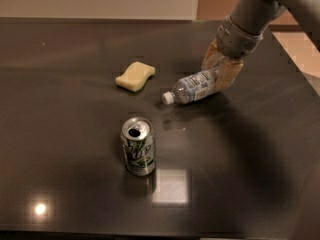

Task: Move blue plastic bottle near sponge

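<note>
The blue plastic bottle (191, 88) is a small clear bottle with a white cap and a white label. It is tilted nearly flat just above the dark table, cap pointing left and toward the camera. My gripper (219, 70) comes in from the upper right and is shut on the bottle's base end, with tan fingers (229, 76) on either side of it. The sponge (135, 76) is pale yellow and wavy-edged. It lies on the table to the left of the bottle's cap, a short gap away.
An open silver-green soda can (138, 146) stands upright in front of the sponge and bottle. The dark glossy table (60, 134) ends at the right edge near the arm. A bright light reflection shows beside the can.
</note>
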Tool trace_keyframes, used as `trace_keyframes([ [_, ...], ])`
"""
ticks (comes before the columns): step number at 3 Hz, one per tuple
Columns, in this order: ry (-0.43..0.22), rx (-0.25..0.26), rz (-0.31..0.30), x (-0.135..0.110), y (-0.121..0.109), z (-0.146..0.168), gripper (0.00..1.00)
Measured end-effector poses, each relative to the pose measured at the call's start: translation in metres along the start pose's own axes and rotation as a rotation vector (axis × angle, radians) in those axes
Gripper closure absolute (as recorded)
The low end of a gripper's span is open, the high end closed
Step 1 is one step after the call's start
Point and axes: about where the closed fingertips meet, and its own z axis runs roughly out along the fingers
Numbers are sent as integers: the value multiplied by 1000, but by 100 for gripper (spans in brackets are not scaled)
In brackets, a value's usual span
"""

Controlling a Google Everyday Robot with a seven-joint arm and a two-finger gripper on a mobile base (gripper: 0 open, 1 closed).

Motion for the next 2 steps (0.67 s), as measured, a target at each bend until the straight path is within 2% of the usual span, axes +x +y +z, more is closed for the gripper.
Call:
trace_keyframes([
  [1,-39,10,3,-13,1,-4,100],
  [2,-71,36,-2,-25,-8,-8,100],
])
